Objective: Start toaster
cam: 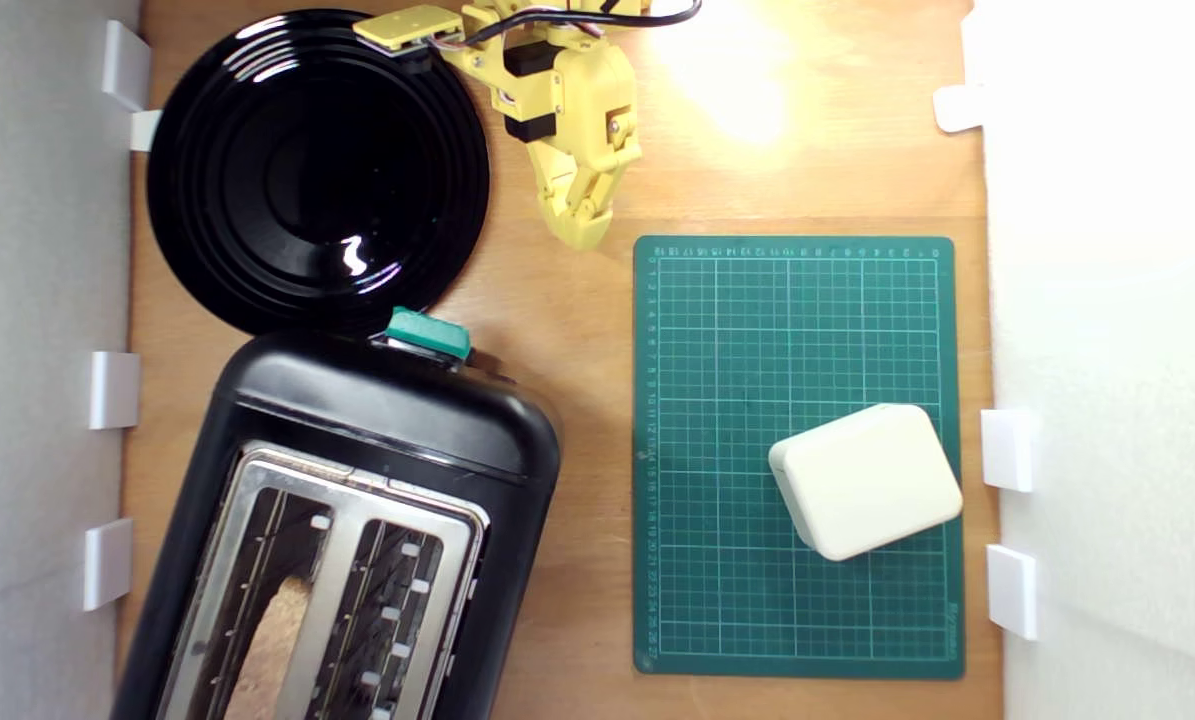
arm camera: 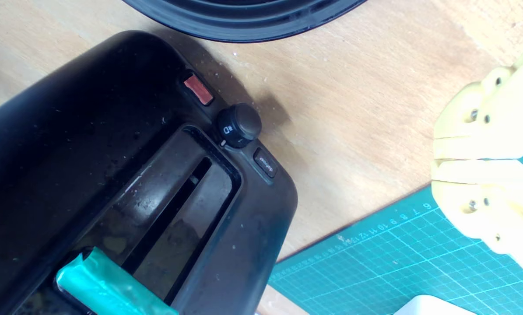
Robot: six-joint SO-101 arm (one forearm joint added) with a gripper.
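Exterior view
Table (cam: 557, 320): bare wood, seen from above, white walls on both sides with small white clips along them.
Toaster (cam: 357, 520): glossy black, at about 7 o'clock in the exterior view, tilted, running off the lower edge.
Slots (cam: 327, 590): silver surround, two openings; a slice of bread (cam: 272, 650) sits in the one toward the exterior view's left.
Lever (cam: 429, 334): teal-green, on the toaster's end at its 12 o'clock, up near the top of the body.
Plate (cam: 317, 170): round, black, at 11 o'clock, its rim just beside the toaster's lever end.
Gripper (cam: 582, 225): yellow, at 12 o'clock, tips pointing toward 6 o'clock, above bare wood between plate and mat — well apart from the lever.
Jaws: closed together, nothing held.
Cutting mat (cam: 797, 460): green, gridded, at 4 o'clock.
White box (cam: 865, 480): rounded, lying on the mat's side toward the exterior view's right.

Wrist view
Toaster (arm camera: 90, 144): end face fills much of the picture, dusty.
Lever (arm camera: 112, 288): teal, at the end of its vertical track.
Controls: a red button (arm camera: 198, 89), a black dial (arm camera: 239, 124), a small dark button (arm camera: 265, 162) — in a row along the edge.
Gripper (arm camera: 480, 159): fingers pressed shut, empty, over wood and the mat's corner (arm camera: 397, 262).
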